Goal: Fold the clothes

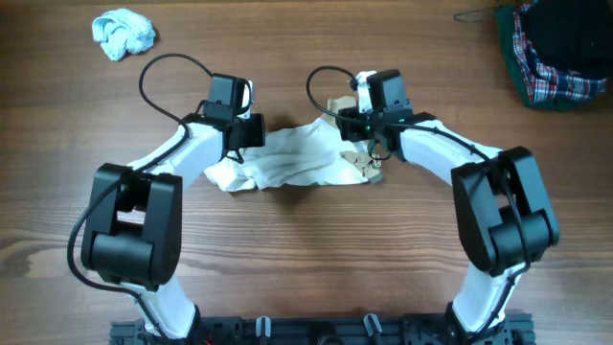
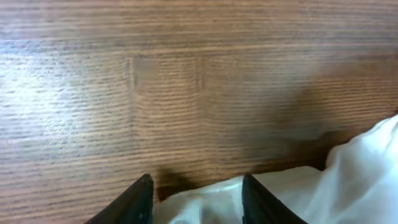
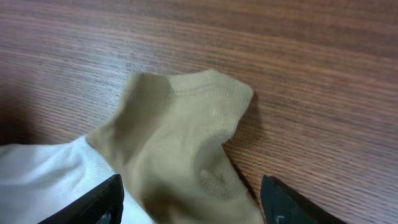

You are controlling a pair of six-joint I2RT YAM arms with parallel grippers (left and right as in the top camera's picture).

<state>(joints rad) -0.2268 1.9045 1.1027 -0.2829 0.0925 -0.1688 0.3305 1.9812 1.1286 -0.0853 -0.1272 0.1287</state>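
A crumpled white garment [image 1: 297, 158] with a tan part [image 1: 340, 104] lies mid-table. My left gripper [image 1: 249, 132] is over its left upper edge. In the left wrist view the fingers [image 2: 196, 200] are open, with white cloth [image 2: 348, 180] between them and to the right. My right gripper [image 1: 370, 129] is over the garment's right end. In the right wrist view its fingers [image 3: 193, 202] are wide open, one on each side of the tan cloth [image 3: 180, 130], with white cloth [image 3: 43, 180] at the lower left.
A balled light-blue cloth [image 1: 123, 33] lies at the far left. A heap of plaid and dark clothes [image 1: 554, 50] sits at the far right corner. Bare wooden table [image 1: 306, 259] extends in front of the garment.
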